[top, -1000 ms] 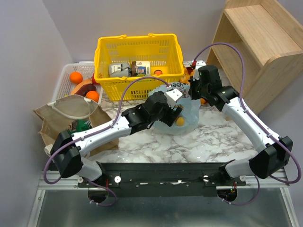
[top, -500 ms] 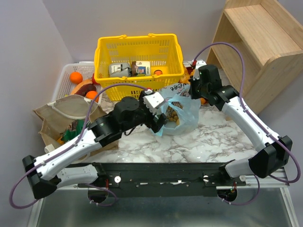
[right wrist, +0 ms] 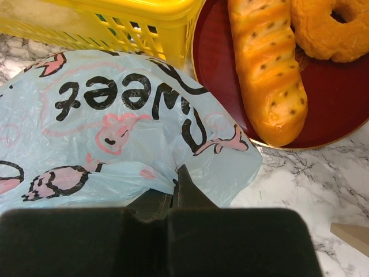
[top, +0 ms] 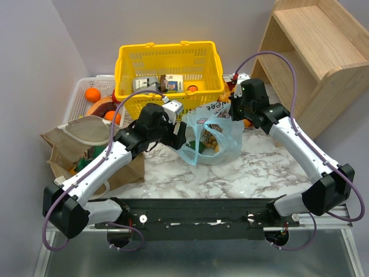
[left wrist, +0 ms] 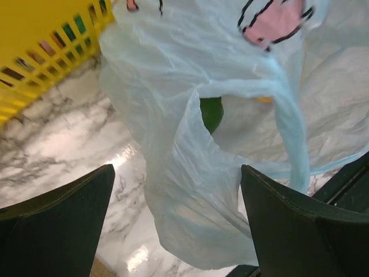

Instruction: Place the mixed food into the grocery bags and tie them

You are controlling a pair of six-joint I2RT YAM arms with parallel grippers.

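Blue bag [top: 214, 141] on the marble surface [top: 253, 173], just in front of the yellow basket [top: 167, 63], mouth up and slack, pink-and-white cartoon print and black lettering on its side. Through the thin plastic: something green [left wrist: 211, 112] and something orange-yellow [top: 218, 149], neither clear enough to name.

Left hand [top: 180, 135] released, fingers [left wrist: 57, 225] spread wide, at the bag's left side. In the wrist view, a handle loop of the bag hanging in the gap between the two fingers; no telling whether the plastic touches either one.

Right hand [top: 236, 108] clenched on the blue bag at its far right edge, that edge lifted off the surface. From its own camera, closed fingertips [right wrist: 180, 179] pressed together with bag plastic bunched at the tip.

Just beyond the right hand: dark red plate [right wrist: 219, 75] beside the basket, with a long seeded bread loaf [right wrist: 268, 69] and a ring doughnut [right wrist: 331, 29] lying side by side on it.

At far left: tan bag [top: 86, 135] standing open, white loop handle at its mouth, left arm reaching across its front. Behind it, white tray [top: 78, 95] with two oranges [top: 92, 94], well apart from the blue bag. In the basket, cartons [top: 158, 85] and one more small orange fruit [top: 192, 88].

At far right, beyond the surface: wooden shelf [top: 311, 52].
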